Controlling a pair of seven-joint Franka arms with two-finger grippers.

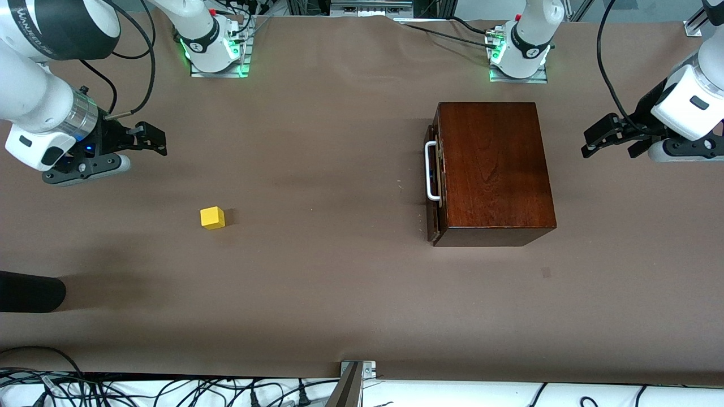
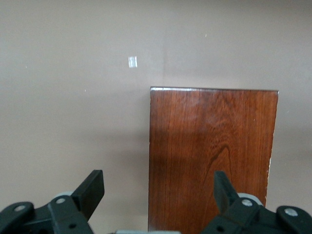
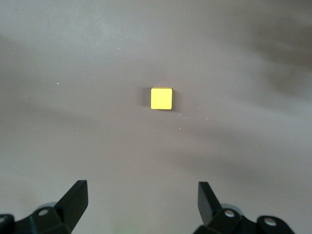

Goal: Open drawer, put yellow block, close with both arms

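Observation:
The dark reddish-brown wooden box (image 1: 493, 169) stands toward the left arm's end of the table. Its drawer (image 1: 436, 172) is shut, with the white bar handle (image 1: 431, 171) facing the right arm's end. The box top also shows in the left wrist view (image 2: 209, 156). The yellow block (image 1: 212, 217) lies on the table toward the right arm's end; it shows in the right wrist view (image 3: 161, 98). My left gripper (image 1: 588, 142) is open and empty, up in the air beside the box. My right gripper (image 1: 160, 141) is open and empty, up over the table near the block.
The brown table cover (image 1: 328, 271) fills most of the front view. A dark object (image 1: 28, 291) juts in at the table's edge at the right arm's end, nearer the front camera. Cables run along the front edge (image 1: 169, 390).

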